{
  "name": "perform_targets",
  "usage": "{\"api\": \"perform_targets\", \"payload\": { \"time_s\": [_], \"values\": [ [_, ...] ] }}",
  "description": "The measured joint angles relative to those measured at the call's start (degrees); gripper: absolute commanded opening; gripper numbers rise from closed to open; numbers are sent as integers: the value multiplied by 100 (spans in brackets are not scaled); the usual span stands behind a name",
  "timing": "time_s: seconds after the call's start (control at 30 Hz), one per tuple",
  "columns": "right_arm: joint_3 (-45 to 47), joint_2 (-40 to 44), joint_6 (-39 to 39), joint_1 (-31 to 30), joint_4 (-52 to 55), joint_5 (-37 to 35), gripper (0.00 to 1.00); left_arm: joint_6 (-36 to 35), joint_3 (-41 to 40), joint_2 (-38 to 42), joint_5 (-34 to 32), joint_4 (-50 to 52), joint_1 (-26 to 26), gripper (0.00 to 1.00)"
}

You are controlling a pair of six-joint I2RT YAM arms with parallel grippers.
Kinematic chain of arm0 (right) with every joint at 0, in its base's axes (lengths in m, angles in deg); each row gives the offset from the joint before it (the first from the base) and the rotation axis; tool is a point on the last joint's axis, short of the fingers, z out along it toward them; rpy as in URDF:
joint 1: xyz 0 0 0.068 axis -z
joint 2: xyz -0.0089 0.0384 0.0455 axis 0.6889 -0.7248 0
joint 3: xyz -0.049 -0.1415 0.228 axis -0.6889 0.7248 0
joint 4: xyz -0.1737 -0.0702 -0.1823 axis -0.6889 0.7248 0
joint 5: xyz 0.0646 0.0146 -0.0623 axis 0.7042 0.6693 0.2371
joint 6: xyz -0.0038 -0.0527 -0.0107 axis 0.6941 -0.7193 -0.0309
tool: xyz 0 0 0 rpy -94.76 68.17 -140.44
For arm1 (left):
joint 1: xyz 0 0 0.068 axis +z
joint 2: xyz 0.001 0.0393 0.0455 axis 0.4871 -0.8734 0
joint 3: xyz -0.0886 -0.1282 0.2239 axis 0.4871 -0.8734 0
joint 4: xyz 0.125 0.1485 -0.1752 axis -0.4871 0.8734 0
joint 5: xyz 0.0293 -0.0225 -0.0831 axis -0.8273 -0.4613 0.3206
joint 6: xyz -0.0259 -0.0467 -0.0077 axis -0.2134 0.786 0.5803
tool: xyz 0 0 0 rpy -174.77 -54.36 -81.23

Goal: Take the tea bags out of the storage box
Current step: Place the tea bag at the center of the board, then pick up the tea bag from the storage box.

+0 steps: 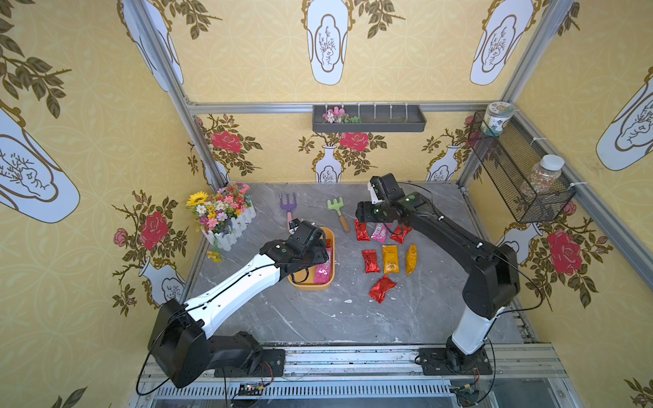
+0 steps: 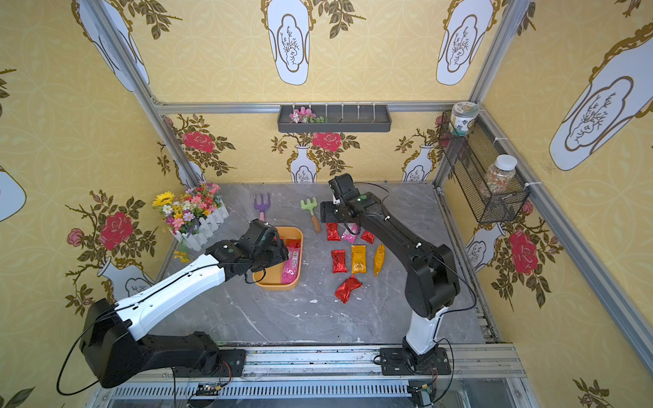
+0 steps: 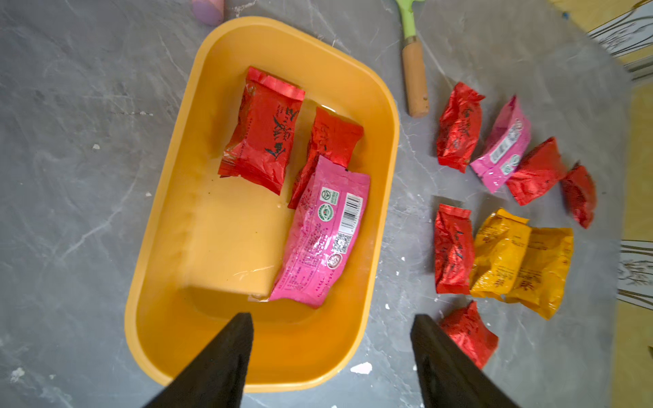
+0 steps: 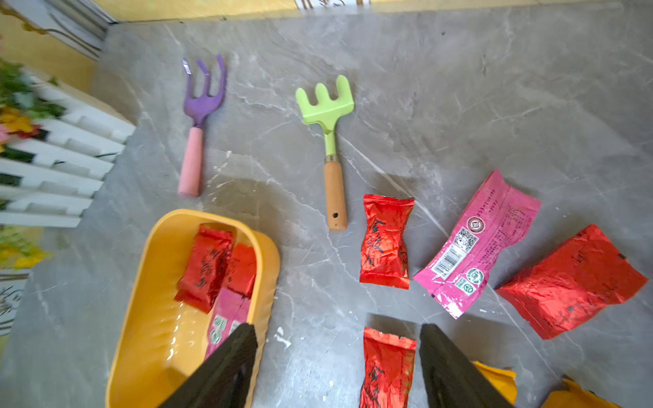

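Presently three tea bags (image 3: 334, 136) are lying in the storage box (image 3: 219, 229): two red ones (image 3: 263, 130) toward its 12 o'clock end, and a pink one (image 3: 323, 233) overlapping one of them. Over the 6 o'clock end the left gripper (image 3: 332, 316) is hovering, jaws spread and pinching nothing, probably lining up on the pink one. Eight sachets (image 1: 390, 259) are sitting in loose rows on the table (image 1: 318, 318) at the box's 3 o'clock, seemingly spaced for clear drops. Above them the right gripper (image 4: 337, 326) is hanging, spread and empty.

Red tea bags (image 3: 263, 130) bear black calligraphy; pink sachet (image 3: 325, 233), a barcode.
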Motion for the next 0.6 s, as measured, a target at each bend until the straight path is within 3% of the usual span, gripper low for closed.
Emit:
{"api": "perform_targets", "payload": {
  "time_s": [0.33, 0.6],
  "values": [
    [1480, 1930, -109, -514, 57, 87, 78, -332, -136, -855, 144, -308, 39, 80],
    [2044, 2723, -20, -564, 149, 76, 78, -400, -380, -1167, 345, -610, 39, 81]
  ]
}}
